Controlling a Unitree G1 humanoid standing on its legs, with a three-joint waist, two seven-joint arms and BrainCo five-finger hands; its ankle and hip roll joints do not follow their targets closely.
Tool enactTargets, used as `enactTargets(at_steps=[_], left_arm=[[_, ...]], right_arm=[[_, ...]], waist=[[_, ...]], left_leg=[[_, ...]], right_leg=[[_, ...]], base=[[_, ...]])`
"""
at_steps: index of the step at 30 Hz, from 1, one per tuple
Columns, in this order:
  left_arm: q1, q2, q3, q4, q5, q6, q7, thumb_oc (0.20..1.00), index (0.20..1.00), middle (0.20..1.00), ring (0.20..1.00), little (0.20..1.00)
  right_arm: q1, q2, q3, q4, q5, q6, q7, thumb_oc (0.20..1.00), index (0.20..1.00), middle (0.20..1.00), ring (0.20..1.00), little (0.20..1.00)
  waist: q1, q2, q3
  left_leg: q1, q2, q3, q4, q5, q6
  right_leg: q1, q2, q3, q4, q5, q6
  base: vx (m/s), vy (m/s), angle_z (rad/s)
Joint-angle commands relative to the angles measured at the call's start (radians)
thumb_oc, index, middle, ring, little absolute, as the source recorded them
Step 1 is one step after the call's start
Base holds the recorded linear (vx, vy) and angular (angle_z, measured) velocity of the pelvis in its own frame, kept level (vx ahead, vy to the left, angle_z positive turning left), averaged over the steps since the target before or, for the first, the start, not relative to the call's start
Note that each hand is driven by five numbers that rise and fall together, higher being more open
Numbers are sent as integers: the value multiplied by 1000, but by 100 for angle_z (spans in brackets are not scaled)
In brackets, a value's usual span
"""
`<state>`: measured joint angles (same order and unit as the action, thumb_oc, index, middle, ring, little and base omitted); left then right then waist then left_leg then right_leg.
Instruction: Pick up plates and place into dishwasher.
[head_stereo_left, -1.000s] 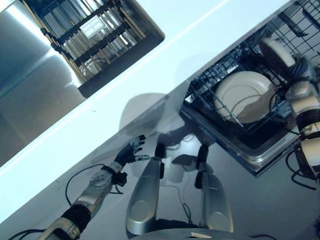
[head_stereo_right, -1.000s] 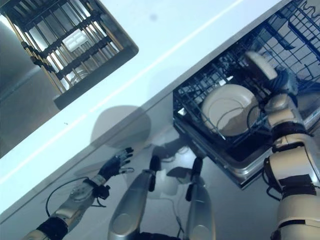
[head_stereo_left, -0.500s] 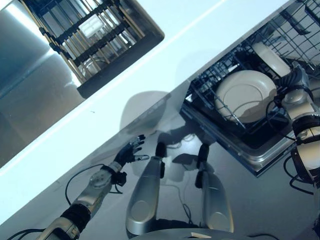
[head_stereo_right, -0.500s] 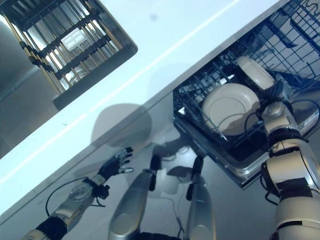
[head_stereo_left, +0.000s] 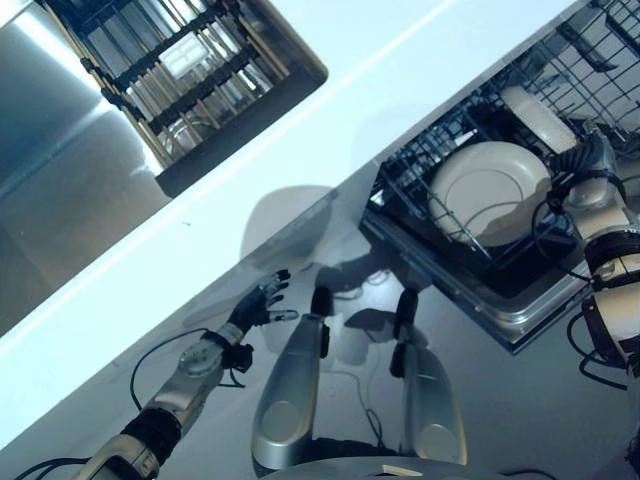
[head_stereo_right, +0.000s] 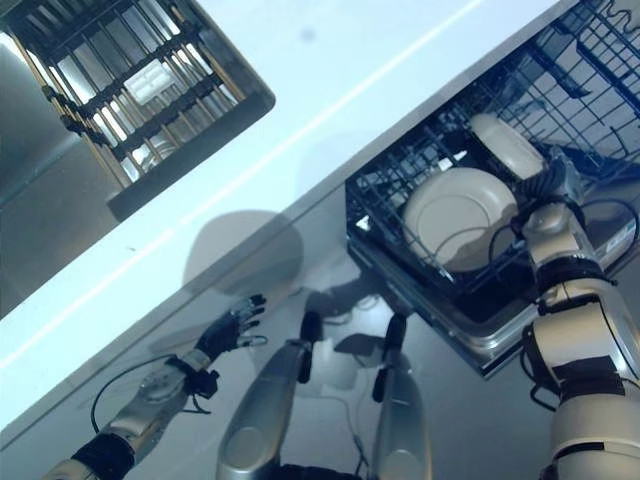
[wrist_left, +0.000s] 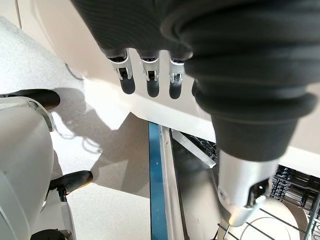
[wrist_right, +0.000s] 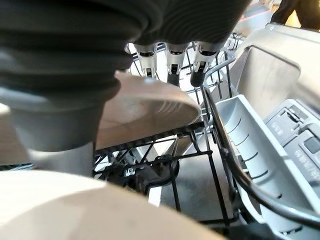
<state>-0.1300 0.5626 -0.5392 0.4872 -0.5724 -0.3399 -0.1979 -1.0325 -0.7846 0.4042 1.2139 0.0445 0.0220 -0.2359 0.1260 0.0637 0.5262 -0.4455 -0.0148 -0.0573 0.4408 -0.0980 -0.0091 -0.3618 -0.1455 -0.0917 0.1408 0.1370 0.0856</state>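
A long white countertop (head_stereo_left: 300, 130) runs across the scene, with a dark wire dish rack (head_stereo_left: 180, 70) set in the sink area at one end and the pulled-out dishwasher rack (head_stereo_left: 480, 150) below its other end. In that lower rack a large cream plate (head_stereo_left: 490, 190) leans on edge among the dark wire tines, and just beyond it, deeper in the rack, a second cream plate (head_stereo_left: 538, 118) stands tilted on edge. The robot's right hand (head_stereo_left: 585, 160) is at this second plate; in the right wrist view its fingers (wrist_right: 168, 62) reach down over the plate's rim (wrist_right: 145, 107), thumb on the near side, but the hand is open and the plate stands free between them, with its lower edge among the rack wires. A grey plastic cutlery tray (wrist_right: 250, 145) sits just beside the plate inside the dishwasher. The robot's left hand (head_stereo_left: 258, 305) hangs low in front of the counter, well apart from the dishwasher, fingers spread and straight, holding nothing; its wrist view shows the fingertips (wrist_left: 147, 85) pointing toward the white cabinet front
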Motion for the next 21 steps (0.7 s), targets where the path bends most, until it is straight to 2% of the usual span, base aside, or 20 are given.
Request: enactTargets(at_steps=[1, 5, 17, 21], left_arm=[[66, 26, 25, -60, -16, -37, -12, 1000, 1000, 1000, 1000, 1000], [73, 30, 46, -58, -8, -25, -14, 1000, 1000, 1000, 1000, 1000], [87, 25, 102, -27, 22, -24, -27, 1000, 1000, 1000, 1000, 1000], [85, 26, 117, -18, 31, -15, -35, 1000, 1000, 1000, 1000, 1000]], right_arm=[[37, -131, 16, -80, 35, -54, 67, 1000, 1000, 1000, 1000, 1000], [118, -146, -12, -108, 38, -80, 78, 1000, 1000, 1000, 1000, 1000], [306, -138, -101, -180, 63, -92, 125, 1000, 1000, 1000, 1000, 1000], [356, -130, -130, -183, 93, -100, 113, 1000, 1000, 1000, 1000, 1000]], waist=[[-10, 4, -6], [-21, -13, -6], [-38, -48, -27], [-42, -59, -35]], left_leg=[[17, 22, -11, -140, 81, -5], [35, 28, -3, -137, 75, -3], [70, 30, 1, -145, 62, 3], [78, 32, 2, -151, 58, 4]], right_leg=[[52, 2, -38, 115, -155, -3], [71, 3, -34, 111, -153, -1], [113, 11, -10, 86, -145, 8], [124, 13, -8, 75, -142, 12]], base=[[0, 0, 0], [0, 0, 0], [0, 0, 0], [1, -8, 0]])
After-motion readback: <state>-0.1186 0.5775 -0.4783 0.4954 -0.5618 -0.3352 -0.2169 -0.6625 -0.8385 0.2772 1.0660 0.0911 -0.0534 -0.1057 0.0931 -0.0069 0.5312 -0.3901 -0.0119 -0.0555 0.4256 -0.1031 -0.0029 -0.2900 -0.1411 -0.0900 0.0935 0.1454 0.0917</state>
